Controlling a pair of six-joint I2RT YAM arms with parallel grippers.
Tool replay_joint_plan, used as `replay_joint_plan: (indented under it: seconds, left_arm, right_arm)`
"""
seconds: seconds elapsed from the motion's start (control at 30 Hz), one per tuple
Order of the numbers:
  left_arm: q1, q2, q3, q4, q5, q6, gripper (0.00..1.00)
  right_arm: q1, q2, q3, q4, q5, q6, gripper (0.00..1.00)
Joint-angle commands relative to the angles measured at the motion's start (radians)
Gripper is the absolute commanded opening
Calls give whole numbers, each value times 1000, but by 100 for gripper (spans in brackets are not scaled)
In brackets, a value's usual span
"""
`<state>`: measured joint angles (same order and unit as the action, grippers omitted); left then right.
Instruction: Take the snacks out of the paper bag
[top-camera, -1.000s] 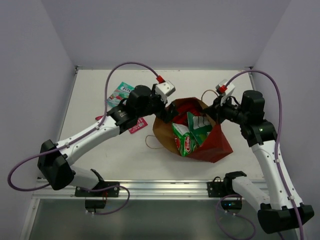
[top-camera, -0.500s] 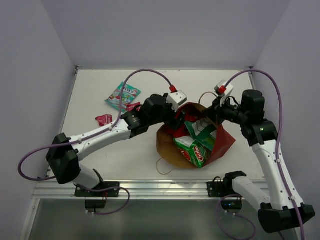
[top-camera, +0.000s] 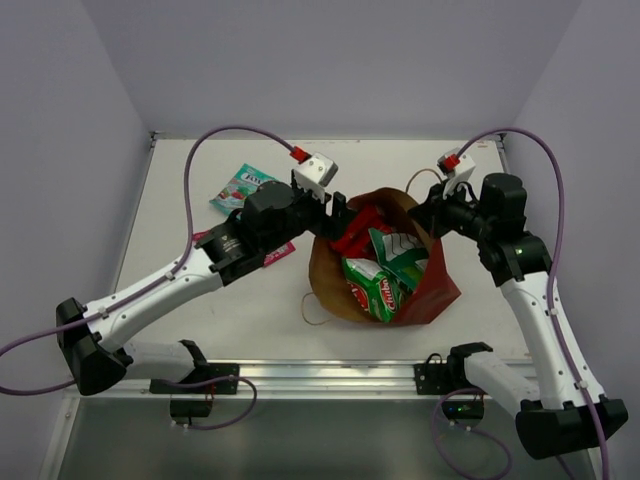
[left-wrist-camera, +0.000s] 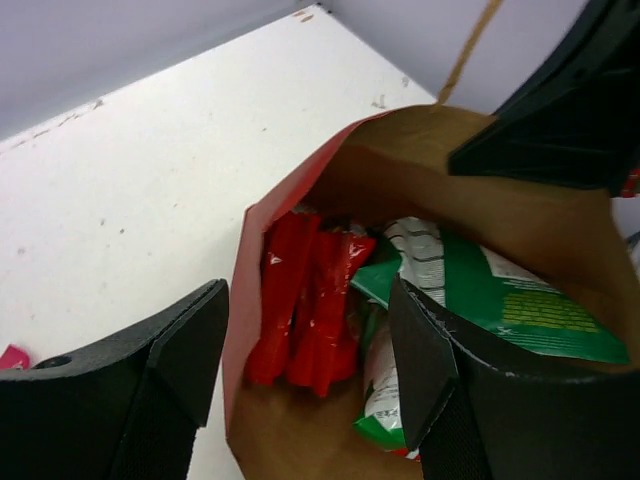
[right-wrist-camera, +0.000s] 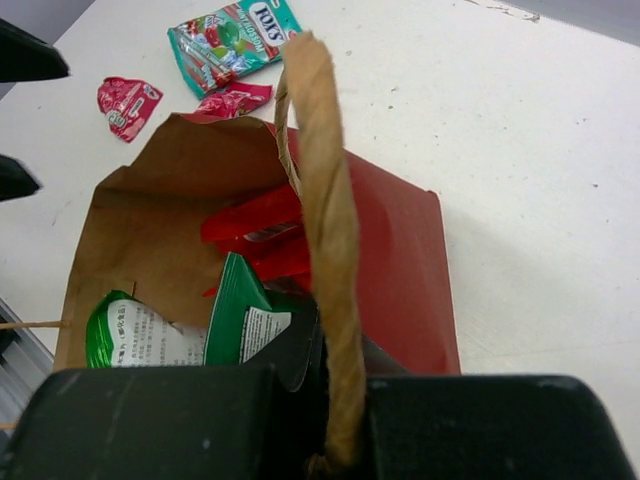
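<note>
The red paper bag (top-camera: 432, 285) lies open in the middle of the table, its brown inside showing. In it lie two green chip bags (top-camera: 372, 290) and red bags (top-camera: 358, 232); they also show in the left wrist view (left-wrist-camera: 310, 300). My left gripper (left-wrist-camera: 310, 370) is open and empty, just above the bag's mouth over the red bags. My right gripper (right-wrist-camera: 335, 360) is shut on the bag's twisted paper handle (right-wrist-camera: 325, 230) and rim, holding the bag (right-wrist-camera: 400, 270) up. A teal pouch (top-camera: 240, 187) and small pink-red sachets (right-wrist-camera: 125, 103) lie on the table at left.
The bag's other handle (top-camera: 315, 310) trails on the table near the front edge. White walls stand close at the back and both sides. The metal rail (top-camera: 330, 378) with the arm bases runs along the near edge.
My left gripper has moved up a little, staying above the bag's mouth. The bag shifted back slightly with the right gripper still on its handle.
</note>
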<state>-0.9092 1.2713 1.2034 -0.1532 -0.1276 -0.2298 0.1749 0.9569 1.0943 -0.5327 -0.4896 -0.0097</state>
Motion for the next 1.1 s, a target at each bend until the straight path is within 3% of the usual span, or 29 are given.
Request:
replay_joint_plan:
  seconds: [0.0, 0.03, 0.23, 0.43, 0.53, 1.07]
  left_arm:
    - [-7, 13, 58, -32, 123, -60, 70]
    - [-11, 35, 65, -37, 152, -71, 65]
    - [-36, 147, 102, -45, 155, -60, 64]
    - [-34, 264, 154, -59, 43, -17, 64]
    - [-22, 292, 151, -33, -18, 6, 64]
    - [29, 378, 165, 29, -34, 30, 63]
  right_arm:
    - [5, 2, 44, 145, 2, 45, 0]
    - [5, 5, 42, 148, -3, 48, 0]
    - [5, 3, 35, 146, -13, 43, 0]
    - [5, -6, 19, 145, -27, 34, 0]
    - [5, -12, 16, 137, -24, 25, 0]
    - [6, -27, -13, 148, -53, 17, 0]
